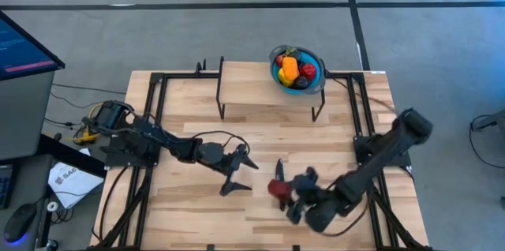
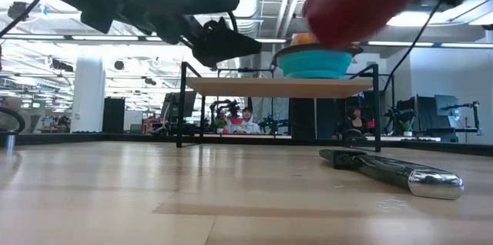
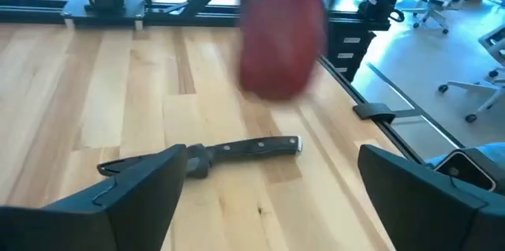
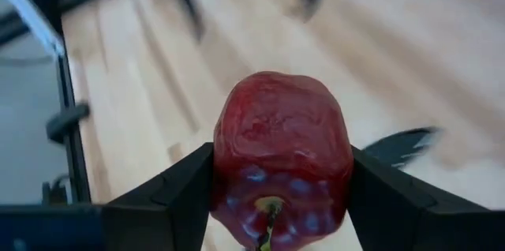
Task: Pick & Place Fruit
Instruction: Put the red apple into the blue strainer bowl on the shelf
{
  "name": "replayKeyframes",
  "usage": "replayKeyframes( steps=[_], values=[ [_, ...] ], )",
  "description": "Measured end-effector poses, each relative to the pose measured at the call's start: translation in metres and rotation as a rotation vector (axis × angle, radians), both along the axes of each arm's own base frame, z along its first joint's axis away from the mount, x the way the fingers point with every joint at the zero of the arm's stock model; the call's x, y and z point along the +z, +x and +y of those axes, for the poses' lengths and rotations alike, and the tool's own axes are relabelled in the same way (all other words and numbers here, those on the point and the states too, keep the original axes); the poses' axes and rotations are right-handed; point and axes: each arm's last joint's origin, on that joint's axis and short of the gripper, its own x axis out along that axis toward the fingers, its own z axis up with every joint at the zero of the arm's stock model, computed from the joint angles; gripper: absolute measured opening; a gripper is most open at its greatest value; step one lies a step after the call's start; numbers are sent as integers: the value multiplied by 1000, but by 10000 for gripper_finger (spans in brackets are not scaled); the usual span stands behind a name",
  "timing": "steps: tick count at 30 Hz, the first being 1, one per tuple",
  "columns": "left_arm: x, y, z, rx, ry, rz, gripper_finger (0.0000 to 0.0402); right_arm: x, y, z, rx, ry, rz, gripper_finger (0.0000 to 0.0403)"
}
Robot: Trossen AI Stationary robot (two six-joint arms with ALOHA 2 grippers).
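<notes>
Above wooden table (image 1: 197, 117), right hand (image 4: 276, 196) grips red fruit (image 4: 282, 152).

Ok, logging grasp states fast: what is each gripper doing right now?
Left gripper: open, empty, held above the table.
Right gripper: fingers shut on the red apple, lifted off the table.

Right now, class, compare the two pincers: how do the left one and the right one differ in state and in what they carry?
The right pincer is shut on a red fruit, held above the table; the left pincer is open and carries nothing. The right pincer is near the table's front right; the left pincer is nearer the middle, over bare wood. Both are dark, two-fingered, and near the knife.
</notes>
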Motion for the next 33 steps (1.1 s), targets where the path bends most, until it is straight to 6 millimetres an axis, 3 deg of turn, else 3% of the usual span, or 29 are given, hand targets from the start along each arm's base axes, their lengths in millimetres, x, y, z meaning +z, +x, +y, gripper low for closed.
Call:
replayKeyframes(
  steps=[5,11,15,20,23,27,33],
  values=[
    [0,-2,-8,-22,1,-1,367,66,-20,-54,-92,-85,-107,235],
    [0,-6,-22,-43,8,-4,357,136,-34,-165,-296,-178,-161,235],
    [1,-8,-27,-56,7,-10,351,163,-50,-236,-431,-220,-155,235],
    [1,-8,-28,-60,5,-18,344,167,-68,-301,-565,-159,-135,235],
    [2,-8,-28,-60,4,-20,340,161,-71,-327,-615,-107,-110,235],
    [2,-8,-28,-60,2,-25,340,153,-70,-346,-639,-58,-91,236],
    [3,-8,-28,-60,1,-29,337,140,-60,-359,-650,-29,-39,236]
  ],
)
